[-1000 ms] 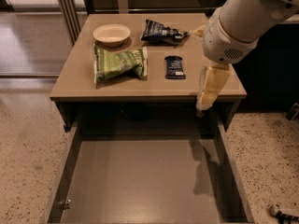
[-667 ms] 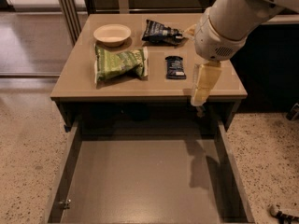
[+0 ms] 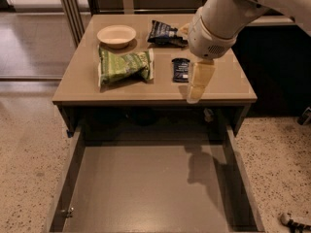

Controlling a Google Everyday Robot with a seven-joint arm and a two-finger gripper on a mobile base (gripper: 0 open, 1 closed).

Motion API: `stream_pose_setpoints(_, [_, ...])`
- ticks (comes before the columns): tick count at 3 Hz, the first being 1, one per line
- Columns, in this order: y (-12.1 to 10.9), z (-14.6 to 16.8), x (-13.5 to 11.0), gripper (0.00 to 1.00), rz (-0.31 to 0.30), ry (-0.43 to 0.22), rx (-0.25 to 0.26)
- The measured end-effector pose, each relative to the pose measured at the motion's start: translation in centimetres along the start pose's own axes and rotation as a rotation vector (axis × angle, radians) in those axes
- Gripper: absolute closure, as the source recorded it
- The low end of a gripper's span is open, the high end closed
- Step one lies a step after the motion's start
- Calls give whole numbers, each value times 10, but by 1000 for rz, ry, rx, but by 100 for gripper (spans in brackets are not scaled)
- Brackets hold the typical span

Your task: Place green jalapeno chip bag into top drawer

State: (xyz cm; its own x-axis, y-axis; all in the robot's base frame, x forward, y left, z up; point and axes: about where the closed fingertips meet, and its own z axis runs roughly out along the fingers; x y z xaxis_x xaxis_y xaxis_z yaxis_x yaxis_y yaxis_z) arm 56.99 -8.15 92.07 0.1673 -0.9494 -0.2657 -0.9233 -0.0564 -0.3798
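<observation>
The pincer [image 3: 194, 96] hangs tip-down over the front right part of the tan worktop [image 3: 77, 84], with its pale cream tip close to the front edge. It shows as one tapering shape, but it is spread wide open. Above it, the thick white arm [image 3: 228, 16] rises toward the upper right corner of the view. Just to the left of the pincer, and slightly farther back, a small dark bar wrapper [image 3: 181, 70] lies flat on the worktop. Behind that, near the back edge, a dark blue-black chip bag [image 3: 164, 33] is partly covered by the arm. The green jalapeno chip bag [image 3: 124, 66] lies flat on the left half of the worktop. It is well apart from the pincer, and its white sealed ends face left and right. Just behind it stands a shallow cream bowl [image 3: 116, 35]. Below the front edge of the worktop, the top drawer [image 3: 146, 193] is pulled out toward the camera. Its smooth grey-brown bottom carries the dark shadow [image 3: 204, 169] of the pincer on its right side. Speckled floor [image 3: 29, 144] lies on either side of the drawer.
</observation>
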Motion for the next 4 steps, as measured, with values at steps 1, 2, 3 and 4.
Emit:
stream_pose_setpoints(1, [-8,10,-7,0,-24,-6,8])
stream_pose_setpoints(2, [-25,27,-21,0,-63,-37,20])
stream_pose_setpoints(3, [-42,46,-38,0,-102,-74,27])
stream_pose_setpoints(4, [-55,67,-53,0,-130,-108,17])
